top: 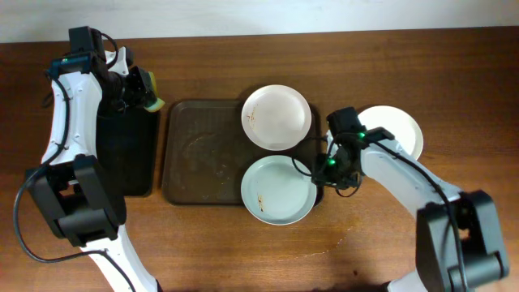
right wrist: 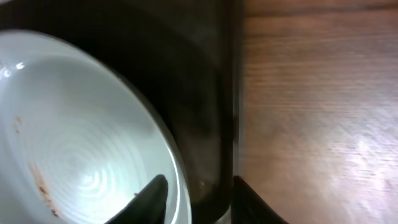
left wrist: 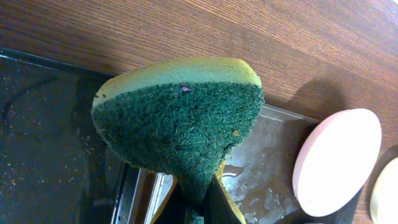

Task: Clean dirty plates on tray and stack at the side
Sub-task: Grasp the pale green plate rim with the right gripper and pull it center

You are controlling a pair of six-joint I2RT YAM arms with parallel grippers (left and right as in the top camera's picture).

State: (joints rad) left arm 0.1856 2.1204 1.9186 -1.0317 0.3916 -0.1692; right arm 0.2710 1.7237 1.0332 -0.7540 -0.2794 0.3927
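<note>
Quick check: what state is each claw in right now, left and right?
Left claw: closed on the sponge.
Right claw: open, astride the rim of the plate, not clamped on it.

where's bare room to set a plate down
The tray's left half is bare, between the black tray and the two plates; so is the table in front. Crowded: its right side, with plates and right gripper.

Overhead, far-apart wrists: tray (top: 203, 154) seemingly shared
</note>
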